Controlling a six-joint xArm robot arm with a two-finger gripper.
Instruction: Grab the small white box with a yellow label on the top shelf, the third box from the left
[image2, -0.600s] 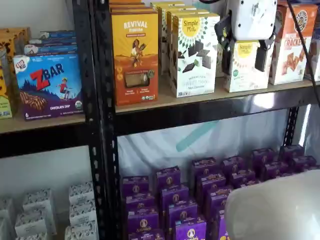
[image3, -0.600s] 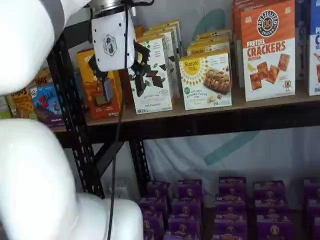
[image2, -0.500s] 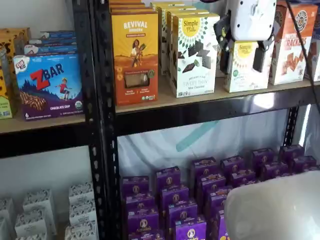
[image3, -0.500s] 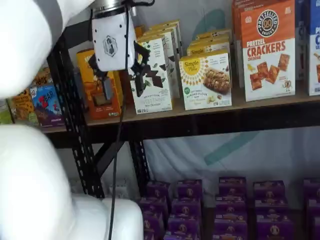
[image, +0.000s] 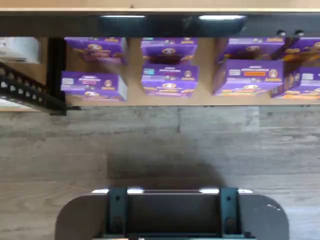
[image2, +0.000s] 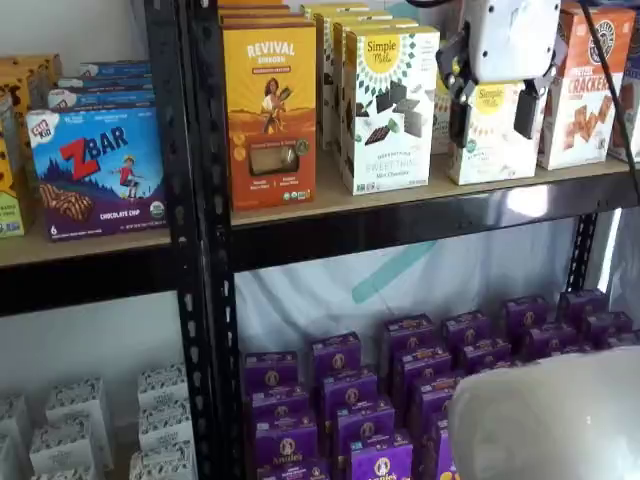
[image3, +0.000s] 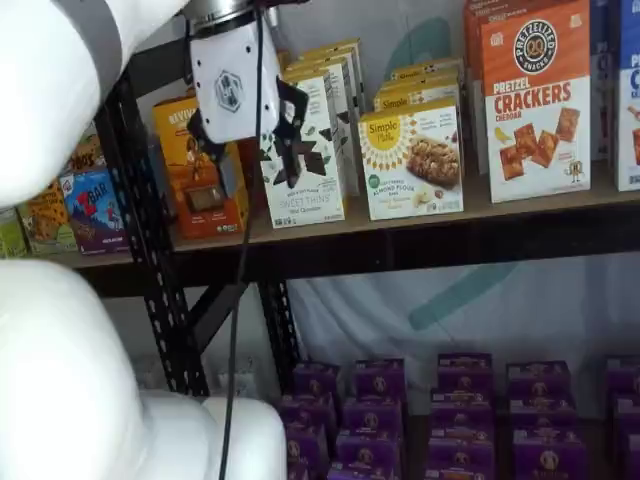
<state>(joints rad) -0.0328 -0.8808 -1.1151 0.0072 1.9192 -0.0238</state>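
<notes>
The small white box (image2: 489, 155) with a yellow sunburst stands on the top shelf (image2: 400, 196); it shows in both shelf views (image3: 412, 160). It sits between a taller white Simple Mills box (image2: 388, 108) and an orange-and-white cracker box (image2: 580, 95). My gripper (image2: 492, 132) hangs in front of the shelf, open, with a plain gap between its black fingers (image2: 459, 120). In a shelf view the fingers frame the small box. In a shelf view the gripper (image3: 258, 178) appears left of it, before the taller box (image3: 305, 150). Nothing is held.
An orange Revival box (image2: 270, 110) stands left of the taller box. A black upright (image2: 195, 240) divides the shelves, with ZBar boxes (image2: 97, 170) beyond it. Several purple boxes (image2: 345, 400) fill the lower shelf and show in the wrist view (image: 169, 67) beyond a wooden floor (image: 150, 145).
My gripper has shifted slightly to the right in front of the top shelf. The boxes have not moved.
</notes>
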